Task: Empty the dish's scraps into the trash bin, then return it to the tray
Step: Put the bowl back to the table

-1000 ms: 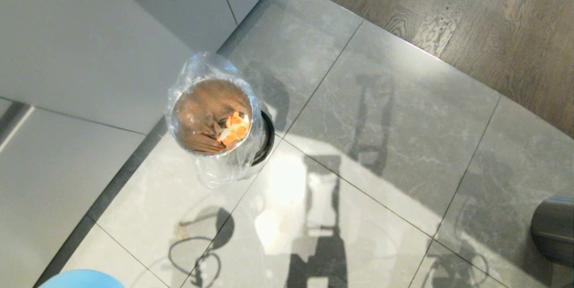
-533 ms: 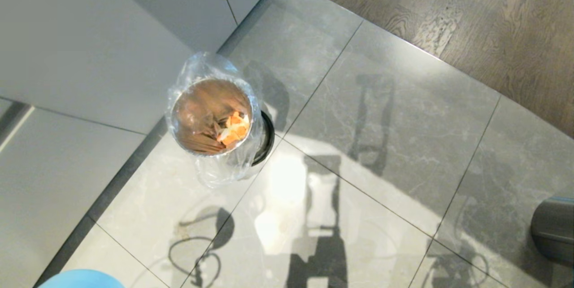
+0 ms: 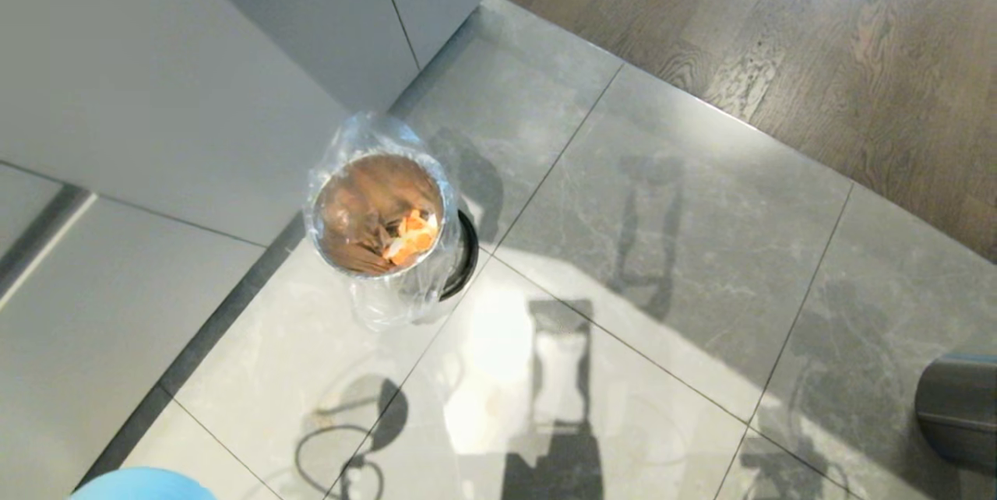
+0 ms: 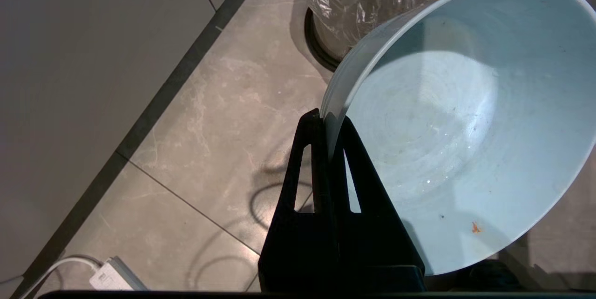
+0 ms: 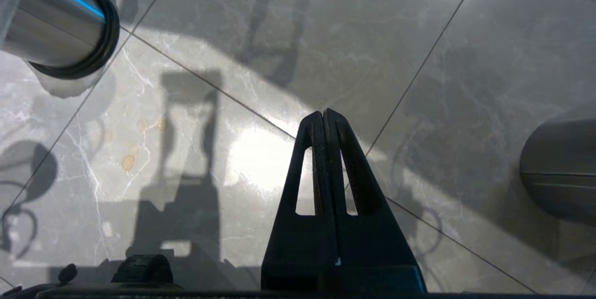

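Holding the dish (image 4: 465,117) by its rim, left gripper (image 4: 326,122) clamped tight, w/ right gripper (image 5: 323,117) closed, empty. Dish sits near trash bin (image 3: 382,220), scraps (image 3: 409,235) inside; keep grip firm, carry level to tray.

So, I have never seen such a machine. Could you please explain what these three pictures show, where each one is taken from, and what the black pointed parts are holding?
This is a wheeled robot with two arms. One picture comes from its head, looking down at a tiled floor. There stands the trash bin, a small steel can with a plastic liner, with orange scraps inside. The other two come from cameras on the wrists. The black pointed parts are grippers. The left gripper pinches the rim of the dish, a pale blue bowl, almost empty except for a tiny orange crumb. The right gripper is shut and holds nothing. A larger grey bin stands nearby.
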You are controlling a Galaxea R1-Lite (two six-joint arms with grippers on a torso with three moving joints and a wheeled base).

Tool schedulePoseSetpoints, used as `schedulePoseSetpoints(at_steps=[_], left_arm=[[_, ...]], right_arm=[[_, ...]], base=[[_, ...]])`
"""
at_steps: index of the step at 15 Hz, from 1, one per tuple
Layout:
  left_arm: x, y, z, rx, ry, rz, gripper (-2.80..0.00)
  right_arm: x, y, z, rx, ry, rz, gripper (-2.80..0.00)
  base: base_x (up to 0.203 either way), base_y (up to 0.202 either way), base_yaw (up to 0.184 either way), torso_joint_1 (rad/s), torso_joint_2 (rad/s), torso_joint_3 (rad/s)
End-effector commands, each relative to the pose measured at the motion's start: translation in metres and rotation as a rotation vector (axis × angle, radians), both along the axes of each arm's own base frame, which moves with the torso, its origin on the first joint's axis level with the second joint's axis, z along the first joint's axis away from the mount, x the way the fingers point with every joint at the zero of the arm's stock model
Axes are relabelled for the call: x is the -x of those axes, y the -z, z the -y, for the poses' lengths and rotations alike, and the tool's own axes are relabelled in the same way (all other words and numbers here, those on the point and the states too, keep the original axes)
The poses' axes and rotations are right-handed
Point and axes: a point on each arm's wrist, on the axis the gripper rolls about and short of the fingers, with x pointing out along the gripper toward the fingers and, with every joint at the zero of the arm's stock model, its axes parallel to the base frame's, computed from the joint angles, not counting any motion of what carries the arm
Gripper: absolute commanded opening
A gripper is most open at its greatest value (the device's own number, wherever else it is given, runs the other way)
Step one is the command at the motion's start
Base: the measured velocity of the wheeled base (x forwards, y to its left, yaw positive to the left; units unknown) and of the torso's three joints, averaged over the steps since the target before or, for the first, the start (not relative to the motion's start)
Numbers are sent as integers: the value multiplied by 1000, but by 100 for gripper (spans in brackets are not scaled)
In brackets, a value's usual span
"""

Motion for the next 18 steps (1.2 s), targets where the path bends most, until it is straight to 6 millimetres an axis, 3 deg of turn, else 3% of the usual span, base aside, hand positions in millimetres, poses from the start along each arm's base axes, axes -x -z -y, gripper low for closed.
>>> schedulePoseSetpoints(at_steps=[1, 18], left_arm=[[0, 0, 0, 0, 0, 1, -280], [0, 0, 0, 3, -1, 0, -280]], right_arm=[[0, 0, 0, 0, 0, 1, -280], [0, 0, 0, 0, 0, 1, -280]], base=[[0, 0, 0, 3, 3, 193], [0, 0, 0, 3, 4, 202]])
